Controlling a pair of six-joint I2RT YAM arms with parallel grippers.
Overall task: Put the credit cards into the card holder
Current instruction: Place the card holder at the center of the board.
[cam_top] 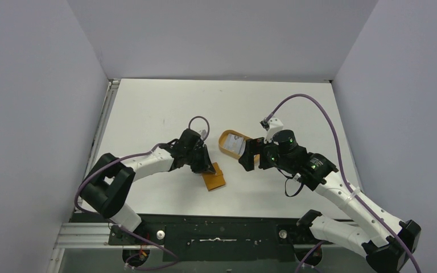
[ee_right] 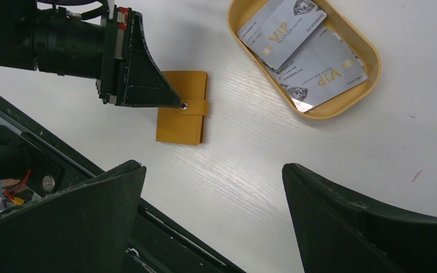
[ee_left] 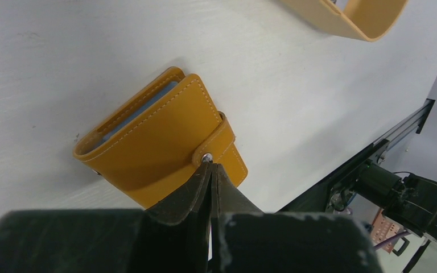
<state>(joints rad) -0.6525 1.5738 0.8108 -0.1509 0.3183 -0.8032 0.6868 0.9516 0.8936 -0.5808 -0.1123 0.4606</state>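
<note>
Card holder (ee_right: 182, 115): folded shut, tab across the flap, flat on the worktop (ee_right: 250, 153) near its front edge. Left tool (ee_right: 177, 104): fully closed, tips touching the tab's snap, nothing gripped. Credit cards (ee_right: 304, 54): overlapping in an oval tan tray (ee_right: 374, 60), apart from the holder. Right tool (ee_right: 213, 168): spread wide, empty, above the worktop.
</note>
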